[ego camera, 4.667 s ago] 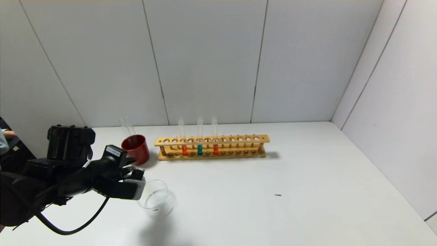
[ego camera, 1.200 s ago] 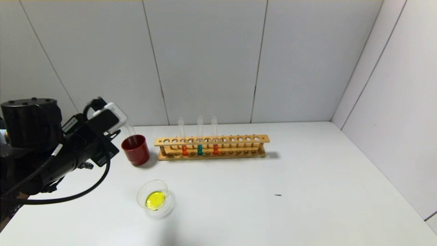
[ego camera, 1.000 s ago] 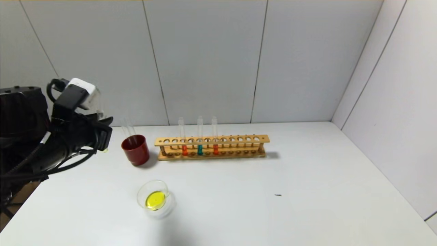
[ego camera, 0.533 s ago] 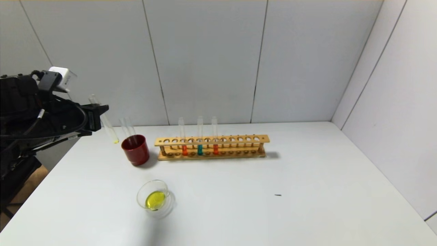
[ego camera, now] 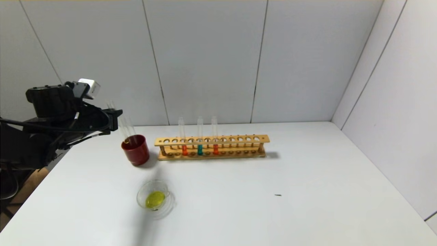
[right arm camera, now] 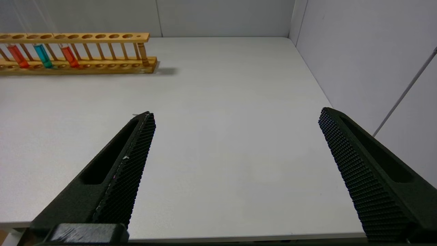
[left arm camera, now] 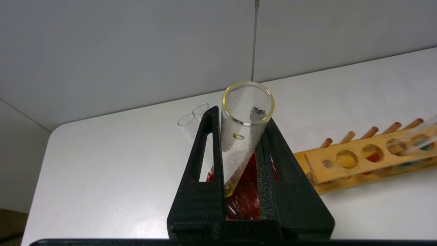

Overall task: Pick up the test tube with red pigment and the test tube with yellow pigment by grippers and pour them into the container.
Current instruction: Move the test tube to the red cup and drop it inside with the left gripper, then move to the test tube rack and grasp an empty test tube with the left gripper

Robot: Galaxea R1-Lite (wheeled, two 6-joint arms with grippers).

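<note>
My left claw (left arm camera: 240, 160): clenched on the test tube with yellow pigment (left arm camera: 243, 133), now nearly drained, held tilted over the dark red cup (ego camera: 135, 149) at the bench's 10 o'clock.
My right claw (right arm camera: 235, 171): released, jaws spread wide, hanging over bare bench (ego camera: 273, 212) at the 4 o'clock side.
Container (ego camera: 155, 199): low clear glass dish at 7 o'clock of the bench, a yellow pool in its bottom, well apart from the cup.
Test tube with red pigment (ego camera: 215, 135): upright in the wooden rack (ego camera: 211, 147) at 12 o'clock; a second orange-red tube and a teal tube (ego camera: 199, 135) stand beside it.
Other glass: two empty tubes (left arm camera: 192, 118) lean in the cup, just beside the one I hold.
Handling, as I judge it: the tubes are thin glass, light, stiff, slippery and breakable; I would take one at the bare upper length above the rack's top bar, with gentle pressure.
Room: wide open bench from 1 to 6 o'clock; walls close behind the rack and along 3 o'clock; the cup is crowded.
</note>
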